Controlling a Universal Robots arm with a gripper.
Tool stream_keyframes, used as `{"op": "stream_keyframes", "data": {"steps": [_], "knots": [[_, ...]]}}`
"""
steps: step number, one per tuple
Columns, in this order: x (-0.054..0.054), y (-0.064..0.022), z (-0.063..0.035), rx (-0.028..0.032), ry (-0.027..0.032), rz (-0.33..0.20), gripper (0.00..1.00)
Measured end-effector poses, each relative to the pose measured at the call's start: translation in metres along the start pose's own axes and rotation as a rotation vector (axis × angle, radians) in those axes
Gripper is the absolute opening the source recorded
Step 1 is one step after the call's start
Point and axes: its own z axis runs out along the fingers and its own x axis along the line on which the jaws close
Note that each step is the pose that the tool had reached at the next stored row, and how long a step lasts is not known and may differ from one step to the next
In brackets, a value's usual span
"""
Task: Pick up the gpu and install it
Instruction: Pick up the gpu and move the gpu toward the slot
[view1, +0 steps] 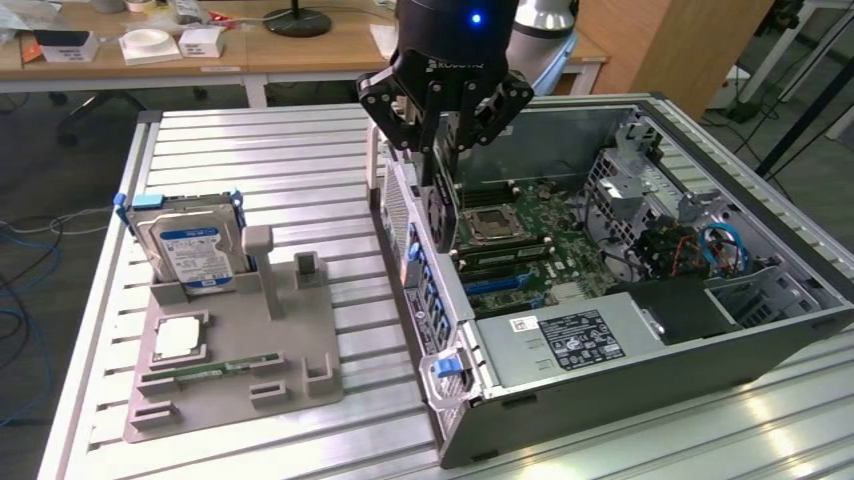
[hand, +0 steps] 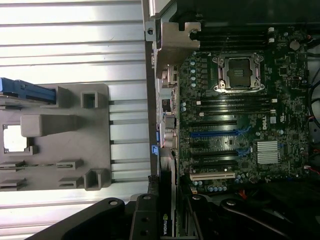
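around: open computer case (view1: 787, 300) and motherboard (view1: 534, 225) under end effector (view1: 441, 150); hard drive (view1: 194, 250) in grey holder (view1: 227, 390) well aside on bench (view1: 267, 150) | gpu (view1: 443, 205): thin dark card, upright, above case's rear wall | end effector: clenched on gpu

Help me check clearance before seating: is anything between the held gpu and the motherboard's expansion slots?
Nothing visible is. The gpu hangs from the end effector over the open case, and the blue expansion slots beneath lie bare.
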Motion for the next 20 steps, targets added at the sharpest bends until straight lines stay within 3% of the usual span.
{"op": "stream_keyframes", "data": {"steps": [20], "knots": [[-0.0041, 0.0003, 0.0001, 0.0002, 0.0, 0.0, 0.26]]}}
